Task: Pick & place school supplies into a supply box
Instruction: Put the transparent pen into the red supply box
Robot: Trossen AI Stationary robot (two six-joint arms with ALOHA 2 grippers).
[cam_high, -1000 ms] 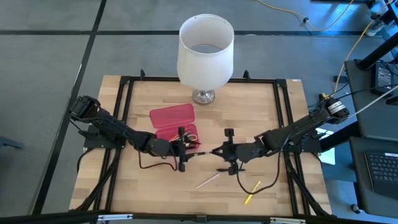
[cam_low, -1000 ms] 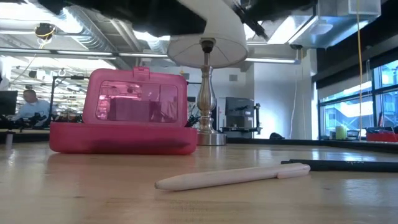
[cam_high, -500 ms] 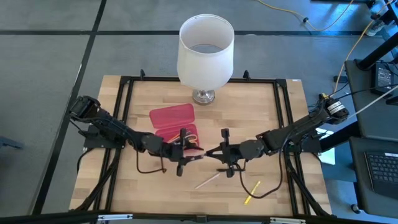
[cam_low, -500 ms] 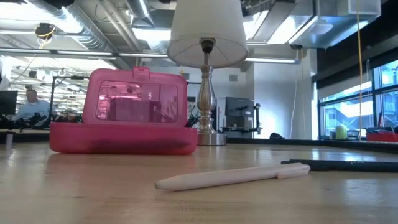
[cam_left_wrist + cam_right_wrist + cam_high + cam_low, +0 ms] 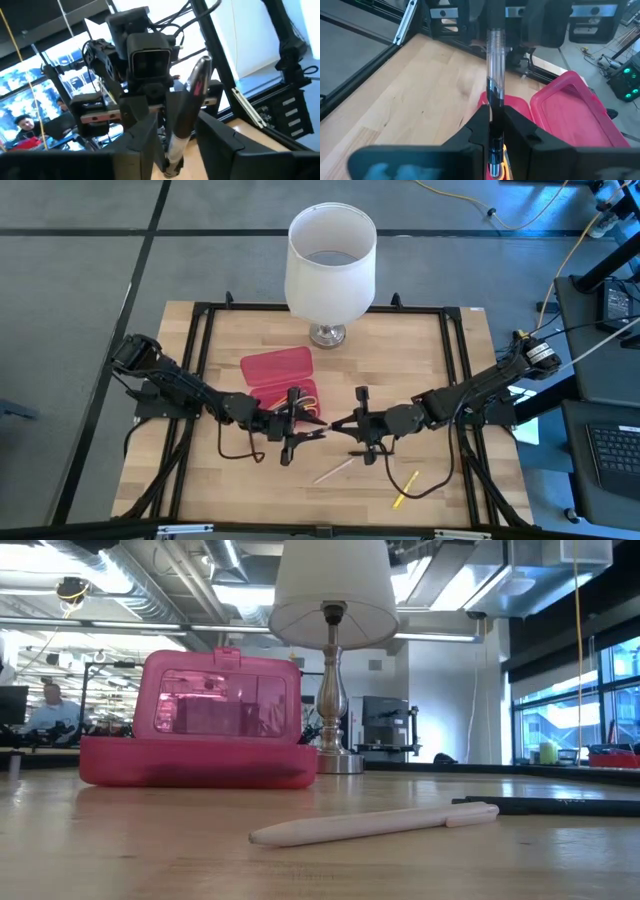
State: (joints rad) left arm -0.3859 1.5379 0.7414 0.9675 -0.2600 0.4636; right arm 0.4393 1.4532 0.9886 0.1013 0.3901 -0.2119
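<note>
A pen with a clear barrel (image 5: 495, 75) hangs level above the table's middle, between my two grippers. My right gripper (image 5: 341, 425) is shut on one end. My left gripper (image 5: 304, 430) faces it and is closing on the other, dark end (image 5: 186, 107). The supply box (image 5: 285, 380), pink with its lid open, stands on the table just beyond them, with yellow and orange supplies (image 5: 308, 398) inside. A pale pen (image 5: 333, 471) and a yellow pencil (image 5: 405, 490) lie flat on the table near its front edge. My left gripper has the pen's dark end (image 5: 179, 137) between its two fingers, coming level from the table's left, with the fingers along the pen. The pen is clear of the table. My right gripper pinches the pen's clear barrel (image 5: 494, 102) between its two fingers, near that end. It comes from the table's right, slanting slightly down, fingers along the pen. The pen juts out past the fingertips toward the left gripper.
A lamp with a big white shade (image 5: 330, 260) stands at the table's far middle, behind the box. A black frame (image 5: 200, 340) runs round the table top. A dark pen (image 5: 550, 805) lies at the right in the low view.
My left gripper has risen from over the box and tipped up to about level, turning toward the right gripper and the pen's free end. My right gripper has tipped up a little with the pen. Both have left the top of the low view.
</note>
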